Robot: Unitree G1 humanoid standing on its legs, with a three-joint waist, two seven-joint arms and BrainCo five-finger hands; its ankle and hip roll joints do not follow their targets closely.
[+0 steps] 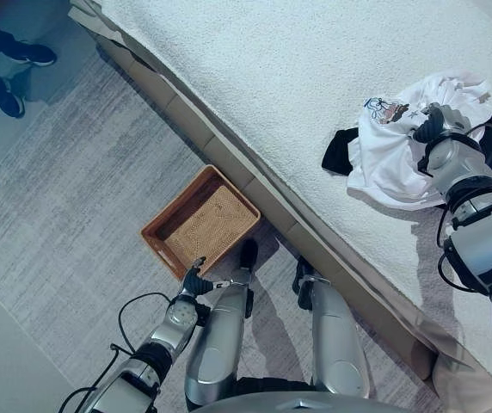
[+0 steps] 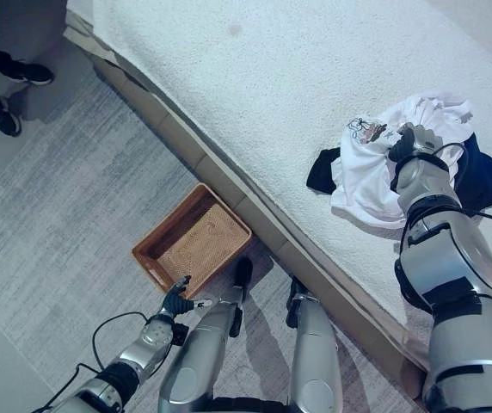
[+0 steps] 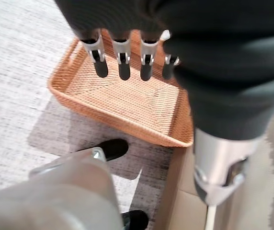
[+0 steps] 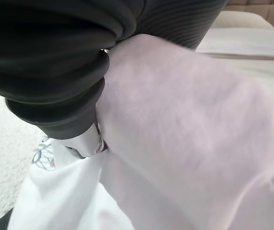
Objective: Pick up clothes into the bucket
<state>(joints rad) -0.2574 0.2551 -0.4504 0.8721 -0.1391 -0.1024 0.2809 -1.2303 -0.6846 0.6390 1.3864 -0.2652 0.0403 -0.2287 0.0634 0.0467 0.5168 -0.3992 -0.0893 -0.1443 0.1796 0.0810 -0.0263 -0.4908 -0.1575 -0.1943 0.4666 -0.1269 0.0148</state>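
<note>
Left robot hand (image 3: pixel 127 57) hangs straight-fingered, empty, over wicker basket (image 1: pixel 199 222) on floor; right robot hand (image 1: pixel 435 120) buried in white shirt (image 1: pixel 392 155) on bed (image 1: pixel 272 77), grip unclear—gather cloth fully before lifting.

Place: you were in a bedroom at home.
Bed (image 1: pixel 315 77): a white textured cover reached its padded beige edge.
Floor: you had a grey striped rug (image 1: pixel 65 232) beside it.
Basket (image 1: pixel 199 222): woven, on the rug.

No readable text, nos. or signs anywhere; white shirt (image 1: pixel 401 146) on the bed (image 1: pixel 298 77) has a printed graphic w/ lettering too small to make out.
</note>
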